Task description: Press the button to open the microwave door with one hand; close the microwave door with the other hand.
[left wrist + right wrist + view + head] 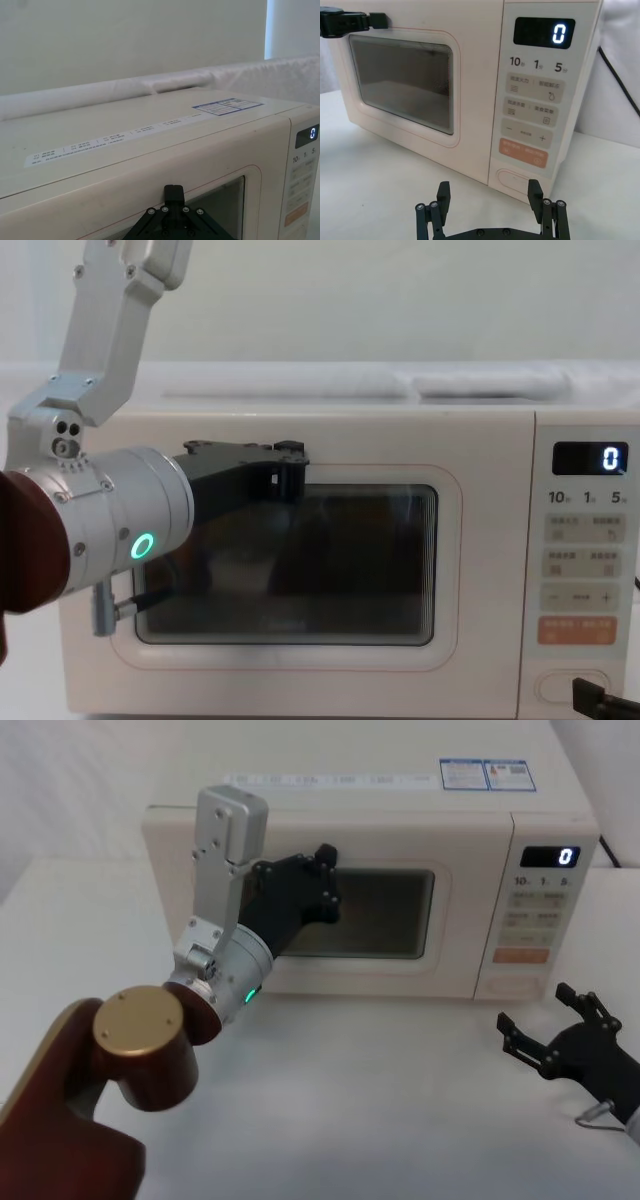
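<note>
The microwave door (400, 972) lies flush with the cream oven body, its dark window (402, 80) facing me. My left gripper (322, 880) is shut and rests against the door's upper left part, over the window's top edge (288, 468). In the left wrist view its fingertips (173, 192) point at the door (220, 200). The pill-shaped button (512, 181) sits at the bottom of the control panel, below the orange key (523, 153). My right gripper (489, 195) is open, low on the table, a short way in front of the button (512, 988), apart from it.
The microwave (380, 800) stands on a white table (360, 1100), with a white wall behind it. Its display (551, 856) reads 0. A black cable (617, 75) runs down behind the oven's right side. Open tabletop lies in front of the oven.
</note>
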Available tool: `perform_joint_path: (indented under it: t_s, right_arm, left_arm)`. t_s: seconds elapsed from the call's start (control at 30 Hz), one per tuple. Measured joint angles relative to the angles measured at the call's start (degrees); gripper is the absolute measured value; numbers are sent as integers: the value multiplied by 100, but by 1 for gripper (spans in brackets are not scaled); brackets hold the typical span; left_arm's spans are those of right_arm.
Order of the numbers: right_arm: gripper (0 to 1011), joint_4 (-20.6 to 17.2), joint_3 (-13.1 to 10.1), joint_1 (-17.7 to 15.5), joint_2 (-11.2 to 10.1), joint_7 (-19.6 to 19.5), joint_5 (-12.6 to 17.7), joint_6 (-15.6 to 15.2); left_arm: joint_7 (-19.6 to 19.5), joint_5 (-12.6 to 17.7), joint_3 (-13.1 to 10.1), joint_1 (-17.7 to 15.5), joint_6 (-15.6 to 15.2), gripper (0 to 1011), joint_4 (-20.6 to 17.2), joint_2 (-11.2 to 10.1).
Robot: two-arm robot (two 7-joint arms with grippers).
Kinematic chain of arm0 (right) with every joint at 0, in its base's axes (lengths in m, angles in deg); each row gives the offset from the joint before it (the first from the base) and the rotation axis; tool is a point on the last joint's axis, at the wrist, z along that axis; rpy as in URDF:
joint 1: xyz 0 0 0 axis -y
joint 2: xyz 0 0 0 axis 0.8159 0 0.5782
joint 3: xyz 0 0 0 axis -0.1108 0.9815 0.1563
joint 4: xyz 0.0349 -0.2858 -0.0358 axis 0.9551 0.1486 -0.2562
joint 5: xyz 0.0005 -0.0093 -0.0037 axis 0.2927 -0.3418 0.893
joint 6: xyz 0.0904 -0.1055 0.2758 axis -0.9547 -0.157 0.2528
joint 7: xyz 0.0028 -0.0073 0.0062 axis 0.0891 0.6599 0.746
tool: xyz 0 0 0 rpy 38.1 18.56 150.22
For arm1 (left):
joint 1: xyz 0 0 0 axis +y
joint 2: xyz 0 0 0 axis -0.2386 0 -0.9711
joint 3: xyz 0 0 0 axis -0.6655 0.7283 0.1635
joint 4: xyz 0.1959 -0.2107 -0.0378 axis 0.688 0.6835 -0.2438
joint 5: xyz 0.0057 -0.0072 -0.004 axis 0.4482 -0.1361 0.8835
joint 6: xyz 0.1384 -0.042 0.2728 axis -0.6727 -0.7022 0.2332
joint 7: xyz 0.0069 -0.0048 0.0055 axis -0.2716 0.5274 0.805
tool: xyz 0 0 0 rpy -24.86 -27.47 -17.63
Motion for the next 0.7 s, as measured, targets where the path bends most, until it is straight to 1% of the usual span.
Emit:
perform_joint_path:
  t_s: [0.37,0.6,0.7]
  right_arm:
    - [1000,0,1,0,0,0,0,0]
    - [1000,0,1,0,0,0,0,0]
    - [1000,0,1,0,0,0,0,0]
  left_arm:
    - [3,-16,21,-8,-5,0,2,26]
    - [-14,-140,74,143,-93,0,-207,-15]
    - [-73,-240,92,277,-165,0,-371,-65]
